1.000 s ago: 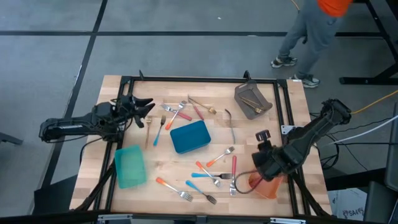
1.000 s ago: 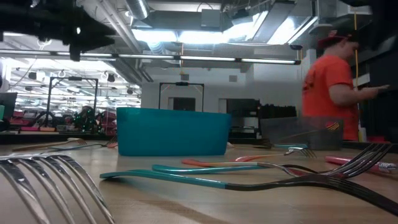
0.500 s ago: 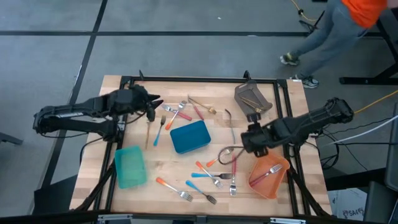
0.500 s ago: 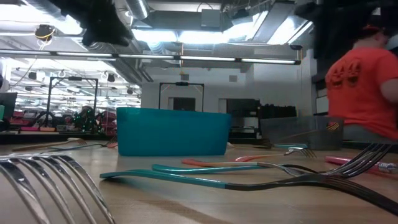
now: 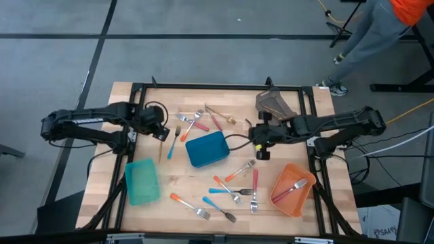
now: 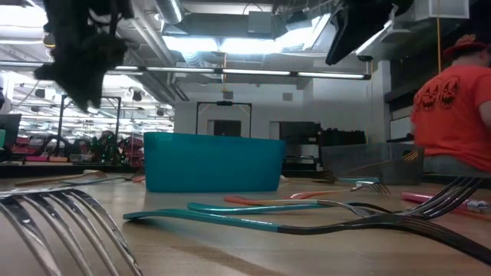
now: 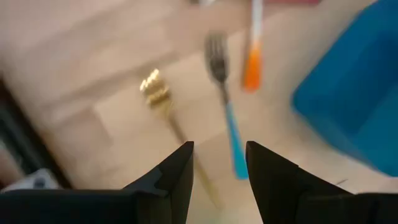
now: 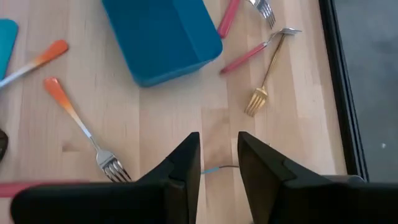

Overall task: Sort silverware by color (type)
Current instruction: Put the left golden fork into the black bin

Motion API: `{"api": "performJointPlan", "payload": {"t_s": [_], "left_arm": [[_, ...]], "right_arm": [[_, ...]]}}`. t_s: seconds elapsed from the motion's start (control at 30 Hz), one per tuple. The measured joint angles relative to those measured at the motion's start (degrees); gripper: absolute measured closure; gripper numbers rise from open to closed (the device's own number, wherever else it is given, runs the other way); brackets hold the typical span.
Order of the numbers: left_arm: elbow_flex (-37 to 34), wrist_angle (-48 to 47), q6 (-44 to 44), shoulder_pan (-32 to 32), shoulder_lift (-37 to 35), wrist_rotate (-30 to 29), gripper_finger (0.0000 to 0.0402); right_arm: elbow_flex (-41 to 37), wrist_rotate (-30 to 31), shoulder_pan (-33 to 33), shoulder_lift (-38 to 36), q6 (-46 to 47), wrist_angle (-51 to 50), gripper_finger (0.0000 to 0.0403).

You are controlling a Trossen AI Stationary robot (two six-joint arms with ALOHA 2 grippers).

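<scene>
The silverware (image 5: pixel 230 184) is small forks and spoons with silver heads and orange, pink or blue handles; a few are all gold. Most lie loose on the wooden table (image 5: pixel 176 183) around the blue bin (image 5: pixel 207 148): one group at its 5 o'clock, nearest to me, another at its 11 o'clock.

One pink-handled fork (image 5: pixel 294 186) lies inside the orange bin (image 5: pixel 292 190), at 4 o'clock from the blue bin. A gold piece (image 5: pixel 273 109) lies in the grey bin (image 5: pixel 274 106), at 2 o'clock.

The left gripper (image 5: pixel 160 129) hangs at the blue bin's 10 o'clock, its fingers (image 7: pixel 171 177) a narrow gap apart, holding nothing. Its wrist view shows a gold fork (image 7: pixel 163 106) and a blue-handled fork (image 7: pixel 225 106) below.

The right gripper (image 5: pixel 260 145) hangs at the bin's 3 o'clock, also slightly parted and empty.

The low and high views show a person in an orange shirt (image 6: pixel 451 107) behind the table.
</scene>
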Motion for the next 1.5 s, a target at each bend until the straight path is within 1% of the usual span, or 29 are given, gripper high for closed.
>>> {"api": "performJointPlan", "payload": {"t_s": [0.27,0.4,0.53,0.67,0.9,1.17,1.5], "left_arm": [[-9.6,2.3,-8.1,0.0,0.1,0.9,0.0262],[-13.2,5.8,-10.7,0.0,0.1,1.1,0.0262],[-15.3,11.4,-10.9,0.0,0.0,3.9,0.0262],[-16.5,13.5,-13.1,0.0,0.8,6.2,0.0262],[-17.5,13.8,-16.9,-2.7,5.2,6.8,0.0262],[-17.5,17.6,-17.2,-5.1,10.5,6.8,0.0262],[-17.4,18.5,-17.1,-5.2,15.4,6.7,0.0262]], "right_arm": [[0.0,-0.6,0.0,0.0,0.0,-0.3,0.0306],[0.0,-0.9,0.0,0.0,0.0,-0.2,0.0306],[0.0,-0.9,0.0,0.0,-0.4,-0.2,0.0306],[0.0,-0.9,0.1,0.0,-1.3,-0.2,0.0306],[0.0,-0.9,0.1,0.0,-1.3,-0.1,0.0306],[0.0,-0.9,0.1,0.0,-1.3,-0.1,0.0306],[0.0,-0.9,0.1,0.0,-1.3,-0.1,0.0306]]}}
